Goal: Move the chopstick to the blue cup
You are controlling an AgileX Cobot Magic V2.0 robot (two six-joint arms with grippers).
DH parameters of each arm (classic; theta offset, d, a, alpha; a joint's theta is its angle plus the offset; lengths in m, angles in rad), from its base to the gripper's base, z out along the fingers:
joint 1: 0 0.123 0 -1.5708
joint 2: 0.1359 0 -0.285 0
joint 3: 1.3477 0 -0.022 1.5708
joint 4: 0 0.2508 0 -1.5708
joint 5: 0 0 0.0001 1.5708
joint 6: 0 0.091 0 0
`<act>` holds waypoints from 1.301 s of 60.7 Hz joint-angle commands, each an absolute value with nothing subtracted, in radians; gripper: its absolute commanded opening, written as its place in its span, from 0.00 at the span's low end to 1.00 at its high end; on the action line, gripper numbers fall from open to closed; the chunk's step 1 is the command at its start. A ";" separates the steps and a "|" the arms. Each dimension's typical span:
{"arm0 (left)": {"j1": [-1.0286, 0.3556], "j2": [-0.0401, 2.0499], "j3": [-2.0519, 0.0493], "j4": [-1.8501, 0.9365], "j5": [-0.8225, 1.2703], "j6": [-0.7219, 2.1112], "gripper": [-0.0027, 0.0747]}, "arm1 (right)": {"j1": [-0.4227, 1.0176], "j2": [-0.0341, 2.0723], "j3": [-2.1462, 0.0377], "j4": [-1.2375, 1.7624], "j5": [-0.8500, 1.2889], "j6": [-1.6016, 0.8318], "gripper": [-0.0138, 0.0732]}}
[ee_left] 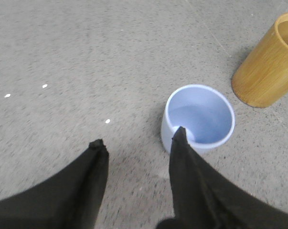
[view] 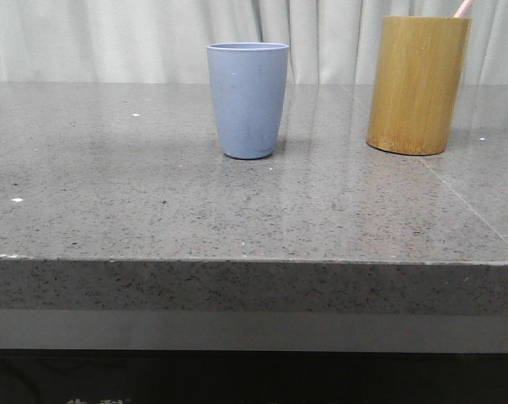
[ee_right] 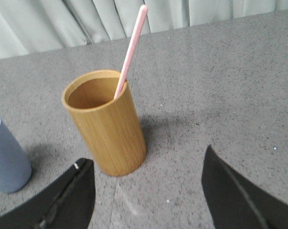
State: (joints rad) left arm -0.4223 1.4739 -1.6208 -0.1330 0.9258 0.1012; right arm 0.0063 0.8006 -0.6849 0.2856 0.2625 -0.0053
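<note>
The blue cup [view: 248, 99] stands upright and empty in the middle of the grey stone table. It also shows in the left wrist view [ee_left: 199, 116] and at the edge of the right wrist view [ee_right: 5, 155]. One pink-white chopstick [ee_right: 130, 51] leans in the bamboo holder [ee_right: 107, 123]; only its tip [view: 463, 8] shows in the front view. My left gripper [ee_left: 139, 137] is open and empty above the table, one fingertip [ee_left: 180, 133] over the cup's near rim. My right gripper [ee_right: 146, 160] is open and empty, short of the holder.
The bamboo holder [view: 417, 84] stands at the back right of the table, right of the blue cup, and shows in the left wrist view [ee_left: 270, 67]. A pale curtain [view: 110, 38] hangs behind the table. The table's front edge [view: 237, 259] runs across the front view.
</note>
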 commanded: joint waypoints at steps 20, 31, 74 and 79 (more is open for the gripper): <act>-0.414 1.003 -1.147 -0.158 0.671 0.096 0.44 | 0.058 1.057 -0.904 0.440 0.047 -0.013 0.73; -0.414 0.970 -1.134 -0.149 0.664 0.096 0.44 | 0.062 1.200 -1.006 0.540 -0.065 -0.013 0.73; -0.414 0.981 -1.131 -0.124 0.662 0.096 0.44 | 0.062 1.453 -1.203 0.611 -0.030 -0.013 0.32; -0.414 0.981 -1.131 -0.124 0.662 0.096 0.44 | 0.062 1.452 -1.203 0.611 -0.024 -0.013 0.23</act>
